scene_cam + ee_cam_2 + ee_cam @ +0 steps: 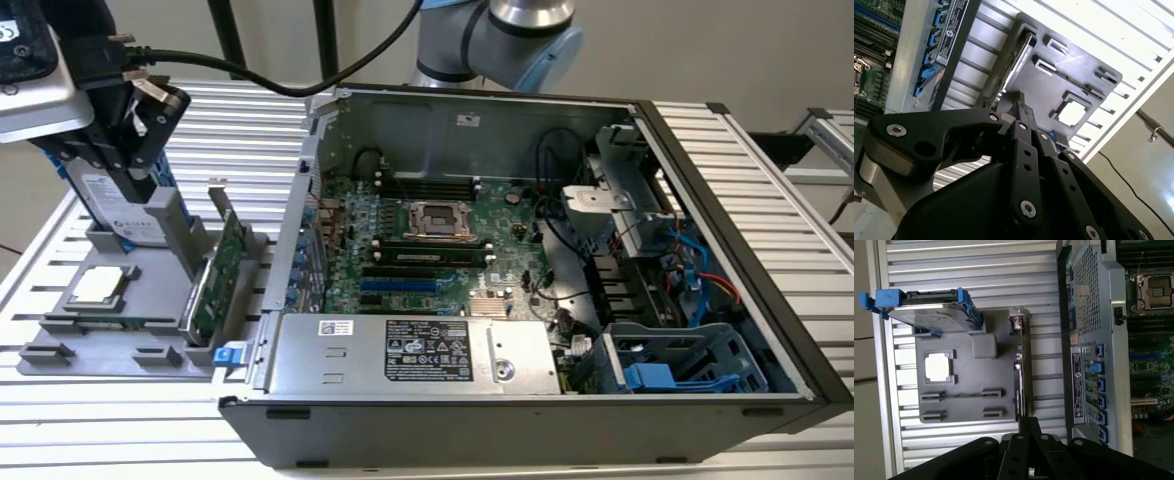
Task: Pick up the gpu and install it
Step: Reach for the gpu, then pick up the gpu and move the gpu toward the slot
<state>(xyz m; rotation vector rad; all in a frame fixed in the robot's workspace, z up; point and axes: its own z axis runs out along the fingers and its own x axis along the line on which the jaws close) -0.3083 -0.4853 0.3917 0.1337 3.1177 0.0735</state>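
First, the exterior view has the claw hanging over the grey holder, its tips pressed together on nothing, in front of the hard drive. The graphics card stands on edge in the holder's side nearest the open computer case, green face showing. The first wrist view looks straight down, with the card edge-on and a square chip lying flat near the drive. The second wrist view, tilted, shows the closed tips near one end of the card.

Ribbed aluminium table; plain beige wall.
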